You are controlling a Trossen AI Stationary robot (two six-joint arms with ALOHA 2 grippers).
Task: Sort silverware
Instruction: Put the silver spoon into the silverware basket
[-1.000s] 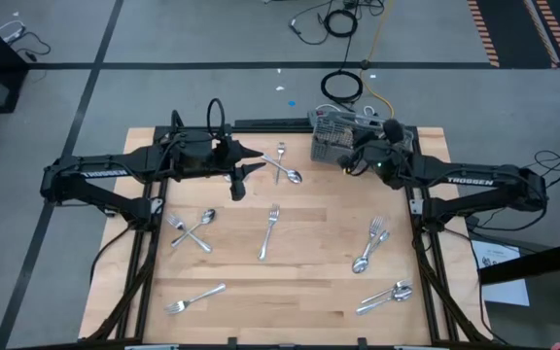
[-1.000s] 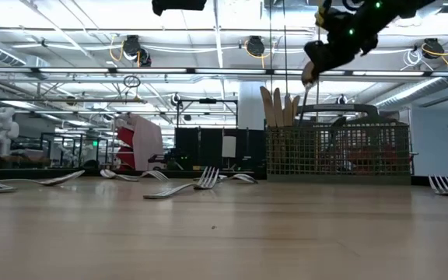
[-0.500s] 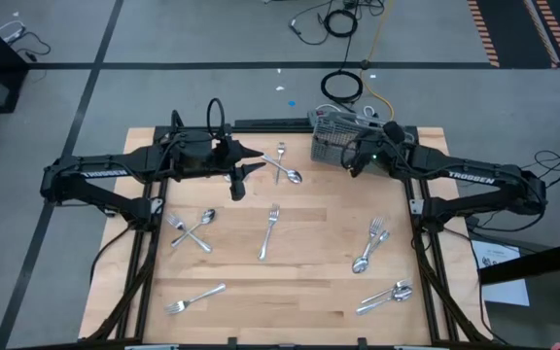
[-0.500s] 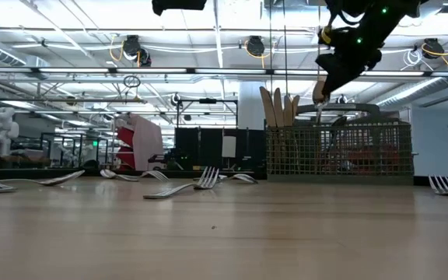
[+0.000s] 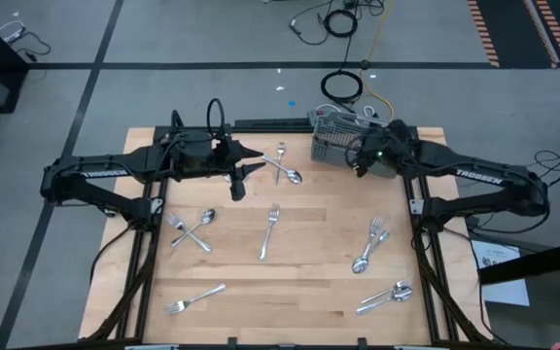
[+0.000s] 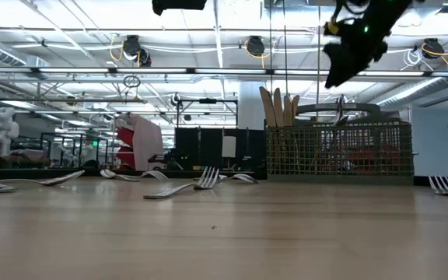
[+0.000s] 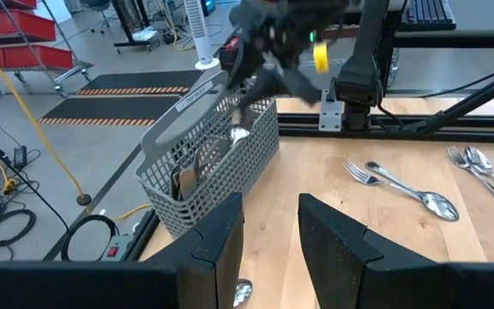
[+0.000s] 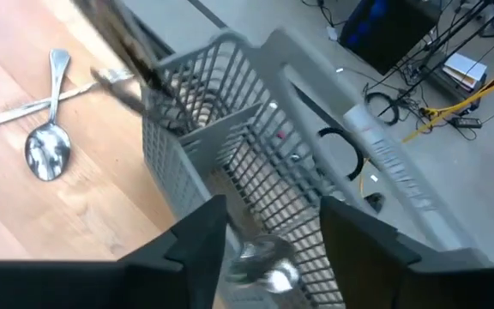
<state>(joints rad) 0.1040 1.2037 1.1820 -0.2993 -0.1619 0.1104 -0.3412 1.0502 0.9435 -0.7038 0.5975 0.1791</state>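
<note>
The grey mesh caddy stands at the table's far edge, right of the middle. My right gripper hangs open above it. A blurred spoon shows below and between its fingers, inside the caddy. My left gripper hovers open and empty at the far left, next to a crossed fork and spoon. More silverware lies flat on the table: a fork, a crossed pair, a fork.
More forks and spoons lie at the right and near right. Tan flat handles stick up from the caddy's left compartment. Cables lie on the floor beyond the table. Bare wood lies in the near middle.
My right gripper has moved toward the table's right edge, over the caddy, dipping and then rising a little. The utensil that hung below its fingers no longer hangs there. It has dropped into the caddy.
</note>
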